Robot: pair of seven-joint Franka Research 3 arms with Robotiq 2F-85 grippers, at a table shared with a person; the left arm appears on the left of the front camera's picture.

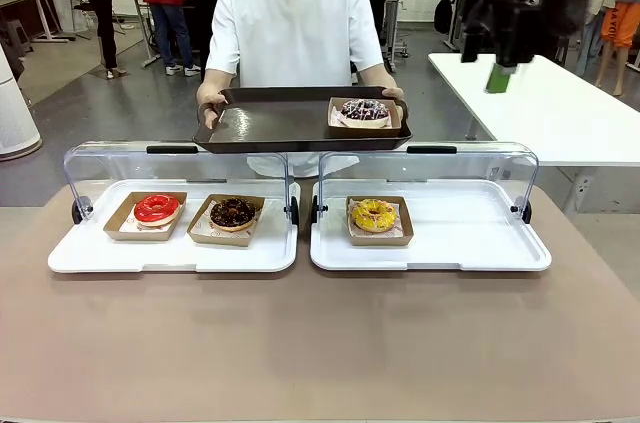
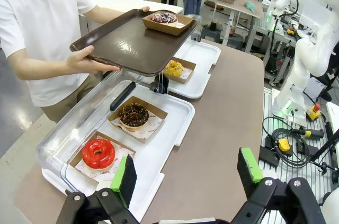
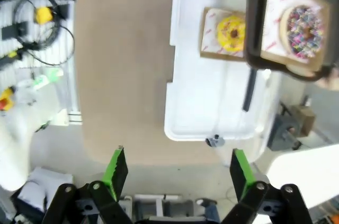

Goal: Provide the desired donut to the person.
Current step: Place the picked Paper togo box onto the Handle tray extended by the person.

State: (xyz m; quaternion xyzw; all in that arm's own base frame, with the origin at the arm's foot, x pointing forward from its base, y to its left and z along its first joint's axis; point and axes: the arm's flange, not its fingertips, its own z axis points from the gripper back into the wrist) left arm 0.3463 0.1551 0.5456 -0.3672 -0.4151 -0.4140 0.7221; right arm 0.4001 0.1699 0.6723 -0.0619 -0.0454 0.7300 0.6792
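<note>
The person (image 1: pixel 295 28) stands at the far side holding a dark tray (image 1: pixel 270 123) with both hands. A sprinkled chocolate donut (image 1: pixel 365 110) in a cardboard holder sits at the tray's right end. Below it on the table, a red donut (image 1: pixel 157 209) and a chocolate donut (image 1: pixel 233 213) lie in the left white display tray (image 1: pixel 170 255). A yellow donut (image 1: pixel 374 215) lies in the right one (image 1: pixel 470 243). My right gripper (image 1: pixel 500 71) hangs high at the upper right, open and empty (image 3: pixel 178 168). Above the table's near left corner, my left gripper (image 2: pixel 186 170) is open and holds nothing.
Both display trays have clear lids (image 1: pixel 175 168) swung open toward the person. A white table (image 1: pixel 560 108) stands at the back right. Cables and control boxes (image 2: pixel 296 139) lie beside the table. Other people stand far behind.
</note>
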